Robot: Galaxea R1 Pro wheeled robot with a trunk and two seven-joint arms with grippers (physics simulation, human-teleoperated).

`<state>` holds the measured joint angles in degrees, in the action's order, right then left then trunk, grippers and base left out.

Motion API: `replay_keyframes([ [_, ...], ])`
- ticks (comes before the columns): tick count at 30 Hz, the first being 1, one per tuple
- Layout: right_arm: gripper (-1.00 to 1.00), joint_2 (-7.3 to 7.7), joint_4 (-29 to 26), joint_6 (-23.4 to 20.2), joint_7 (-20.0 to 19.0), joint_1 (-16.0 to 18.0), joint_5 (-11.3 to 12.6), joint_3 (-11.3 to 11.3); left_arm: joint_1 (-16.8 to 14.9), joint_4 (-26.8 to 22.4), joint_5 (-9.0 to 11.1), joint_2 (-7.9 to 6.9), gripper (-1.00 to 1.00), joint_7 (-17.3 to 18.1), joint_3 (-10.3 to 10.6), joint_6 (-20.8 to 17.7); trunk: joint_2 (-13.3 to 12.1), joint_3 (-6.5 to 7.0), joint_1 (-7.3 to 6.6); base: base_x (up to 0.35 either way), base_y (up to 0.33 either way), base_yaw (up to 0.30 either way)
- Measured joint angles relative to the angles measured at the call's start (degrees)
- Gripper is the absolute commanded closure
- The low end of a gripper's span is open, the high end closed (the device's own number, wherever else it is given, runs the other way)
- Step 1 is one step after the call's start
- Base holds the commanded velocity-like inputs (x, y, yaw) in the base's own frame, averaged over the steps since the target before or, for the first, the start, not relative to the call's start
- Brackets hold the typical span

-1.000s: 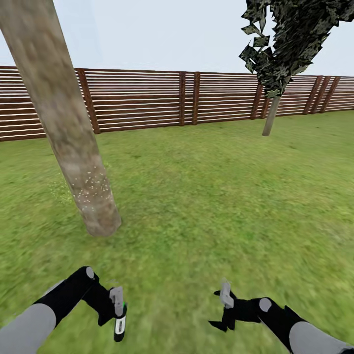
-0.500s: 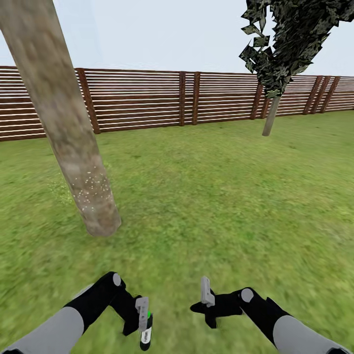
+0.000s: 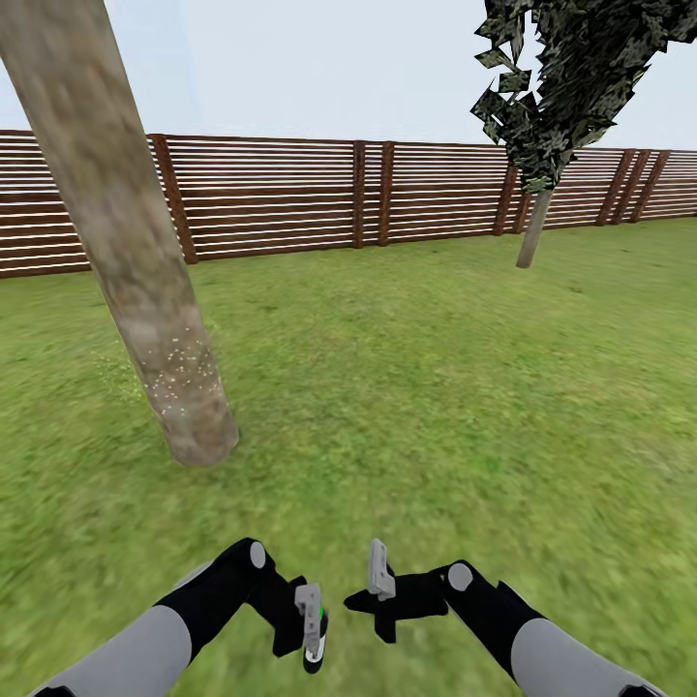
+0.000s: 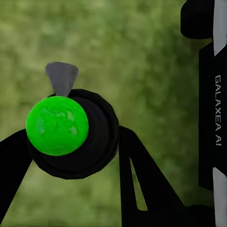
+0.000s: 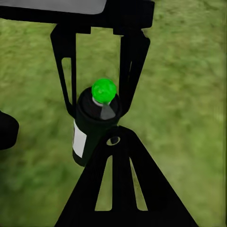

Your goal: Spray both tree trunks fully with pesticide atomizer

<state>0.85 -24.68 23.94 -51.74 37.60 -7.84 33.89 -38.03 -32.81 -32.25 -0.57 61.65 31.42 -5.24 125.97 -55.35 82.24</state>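
On the lawn (image 3: 407, 387), the near-left tree trunk (image 3: 136, 261) carries whitish pesticide (image 3: 179, 373) specks low down. The right wrist view shows the atomizer's (image 5: 92, 125) white label; the left wrist view shows its green cap. Left gripper (image 3: 312, 629) fingers clamp it. Right gripper (image 3: 379, 581) finger spacing: cannot tell.

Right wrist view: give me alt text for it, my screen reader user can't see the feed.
A black pesticide atomizer with a bright green cap and a white label, held between the left gripper's black fingers, seen past the right gripper's own black finger. Blurred green lawn lies behind everything.
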Motion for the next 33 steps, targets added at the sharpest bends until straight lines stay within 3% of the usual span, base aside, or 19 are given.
replay_keyframes([
  [12, 1.00, 0.13, 0.1, 0.0, 0.1, 0.0, -0.1, 0.0, -0.1, -0.2, 0.6, 1.03, 1.00, -0.2, 0.1, 0.6, 0.0, 0.00, 0.00, 0.000, 0.000, 0.000],
  [22, 1.00, 0.17, 0.2, 0.0, 0.1, 0.0, -0.1, 0.0, -0.1, -0.1, 0.5, 2.73, 1.00, -0.8, -0.1, 0.5, 0.0, 0.00, 0.00, 0.000, 0.000, 0.000],
  [33, 1.00, 0.17, 0.2, 0.0, 0.1, 0.0, -0.1, -0.1, -0.1, -0.1, 0.7, 2.85, 1.00, -1.6, -0.2, 0.5, 0.0, 0.00, 0.00, 0.000, 0.000, 0.000],
])
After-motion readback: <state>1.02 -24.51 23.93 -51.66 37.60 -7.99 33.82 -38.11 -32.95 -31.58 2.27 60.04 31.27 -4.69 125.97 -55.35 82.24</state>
